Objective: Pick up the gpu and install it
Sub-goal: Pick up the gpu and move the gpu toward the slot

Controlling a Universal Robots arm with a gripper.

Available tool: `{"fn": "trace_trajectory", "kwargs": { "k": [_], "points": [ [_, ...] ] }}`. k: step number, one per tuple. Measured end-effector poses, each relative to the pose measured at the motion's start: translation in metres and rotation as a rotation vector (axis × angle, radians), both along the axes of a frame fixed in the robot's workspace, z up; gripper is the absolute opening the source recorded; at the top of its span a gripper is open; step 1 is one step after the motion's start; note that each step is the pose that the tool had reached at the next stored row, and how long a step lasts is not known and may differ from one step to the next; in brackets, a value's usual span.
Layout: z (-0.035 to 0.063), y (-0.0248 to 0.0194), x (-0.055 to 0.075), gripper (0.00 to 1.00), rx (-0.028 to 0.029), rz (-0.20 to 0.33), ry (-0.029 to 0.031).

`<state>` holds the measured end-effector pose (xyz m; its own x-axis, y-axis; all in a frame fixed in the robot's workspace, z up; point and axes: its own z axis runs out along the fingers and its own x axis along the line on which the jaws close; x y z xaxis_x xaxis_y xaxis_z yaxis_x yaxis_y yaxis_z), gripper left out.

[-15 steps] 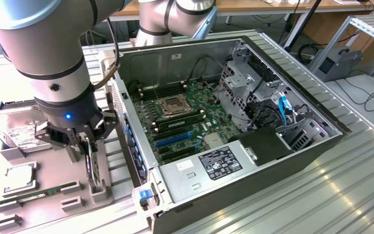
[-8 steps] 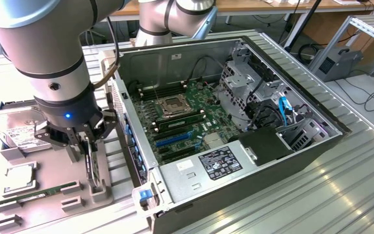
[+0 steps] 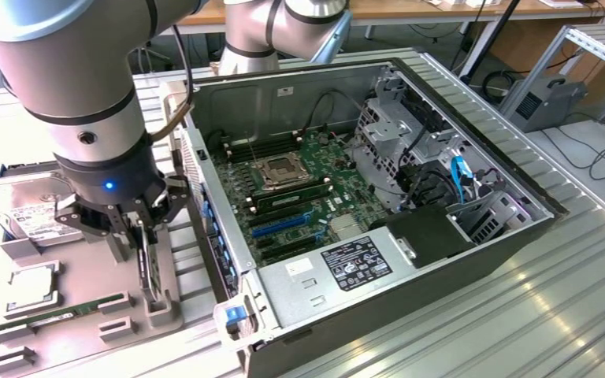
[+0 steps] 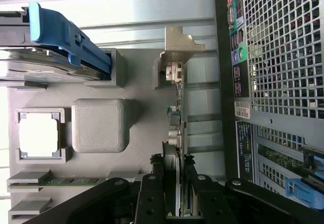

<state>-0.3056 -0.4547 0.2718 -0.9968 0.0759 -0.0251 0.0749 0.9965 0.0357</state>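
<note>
The gpu (image 3: pixel 155 264) stands on its edge in a grey holder on the grey tray (image 3: pixel 72 350), at the exterior view's left, just outside the open computer case (image 3: pixel 439 236). In the wrist view I look along the gpu (image 4: pixel 174 115), with its silver end bracket (image 4: pixel 178 52) at the far end. My gripper (image 3: pixel 147 268) reaches down over the card. Its black fingers (image 4: pixel 152 188) sit one on each side of the gpu and press against it, so the gripper (image 4: pixel 173 181) is shut on the card. The card still rests in its holder.
The case lies on its side with the motherboard (image 3: pixel 292 197) and blue slots (image 3: pixel 281 226) exposed. On the tray lie a hard drive (image 3: pixel 29 209) with a blue frame (image 4: pixel 66 34), a processor (image 4: pixel 39 134) and a green RAM stick (image 4: pixel 66 181). The case's perforated rear panel (image 4: pixel 283 57) is close beside the gpu.
</note>
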Motion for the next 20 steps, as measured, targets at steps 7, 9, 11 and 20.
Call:
{"fn": "trace_trajectory", "kwargs": {
  "k": [7,9,11,20],
  "points": [
    [0.0017,0.0,0.0,0.26,0.0,0.0,0.0],
    [0.0022,0.0,0.0,0.26,0.0,0.0,0.0],
    [0.0027,0.0,0.0,0.26,0.0,0.0,0.0],
    [0.0055,0.0,0.0,0.26,0.0,0.0,0.0001]
  ]
}}
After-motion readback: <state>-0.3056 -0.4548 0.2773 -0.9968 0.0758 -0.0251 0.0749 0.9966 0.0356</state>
